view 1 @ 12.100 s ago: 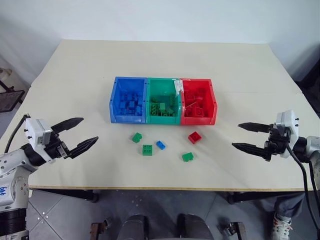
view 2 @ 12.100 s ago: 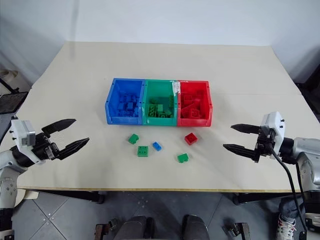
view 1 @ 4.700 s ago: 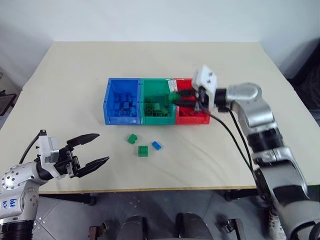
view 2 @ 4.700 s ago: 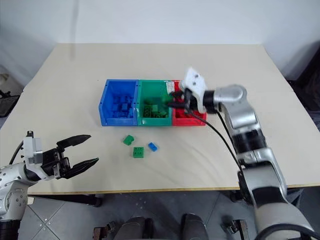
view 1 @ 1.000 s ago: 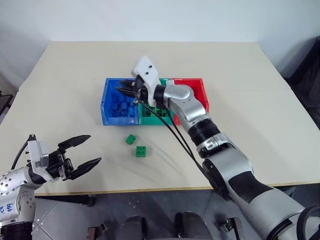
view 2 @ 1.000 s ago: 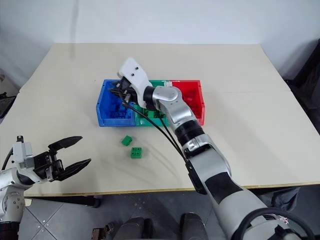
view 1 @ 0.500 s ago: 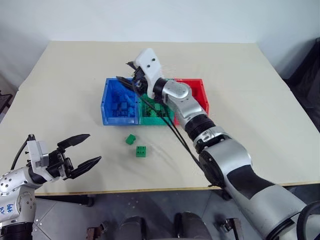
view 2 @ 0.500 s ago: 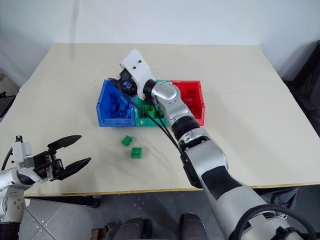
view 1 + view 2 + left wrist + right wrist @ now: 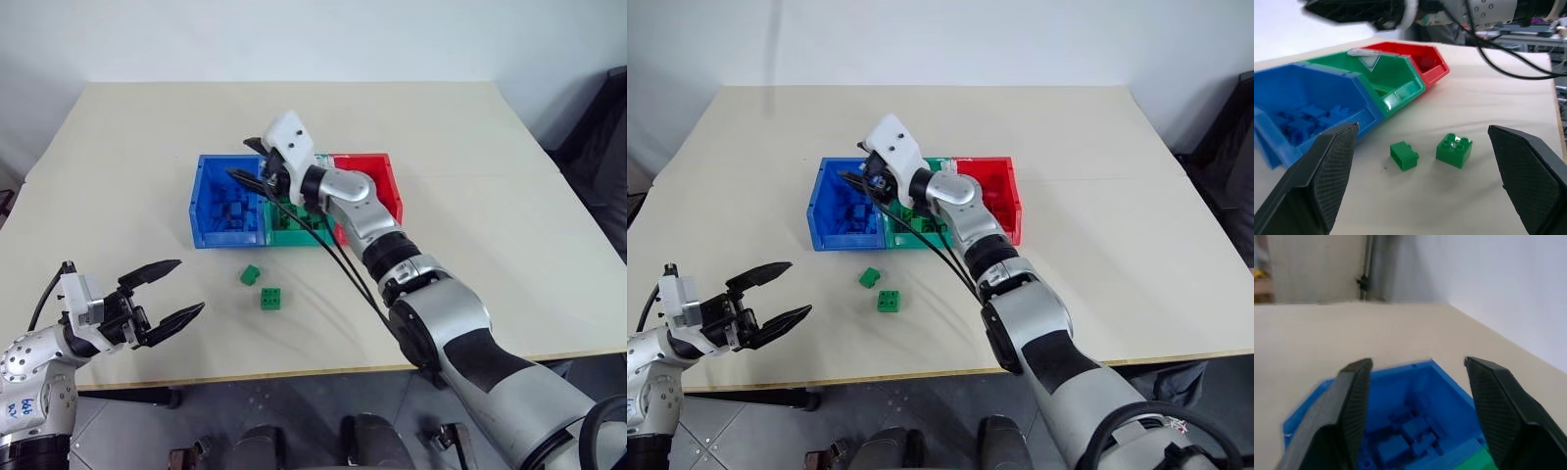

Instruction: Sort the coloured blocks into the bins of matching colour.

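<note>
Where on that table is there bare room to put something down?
Plenty: the whole stretch behind the bins, and the wide area to the right of the red bin. The front strip is busier: two green blocks lie there, with the left gripper open at the near edge.

Three bins (image 9: 294, 201) joined in a row on my table (image 9: 490, 225), one blue, one green, one red, two loose green blocks (image 9: 262, 287) toward its front edge, my two grippers.

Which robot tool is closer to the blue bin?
The right. The right tool hangs open just above the blue bin, over its far right corner. The left tool is open near the table's front edge, well short of the bin.
</note>
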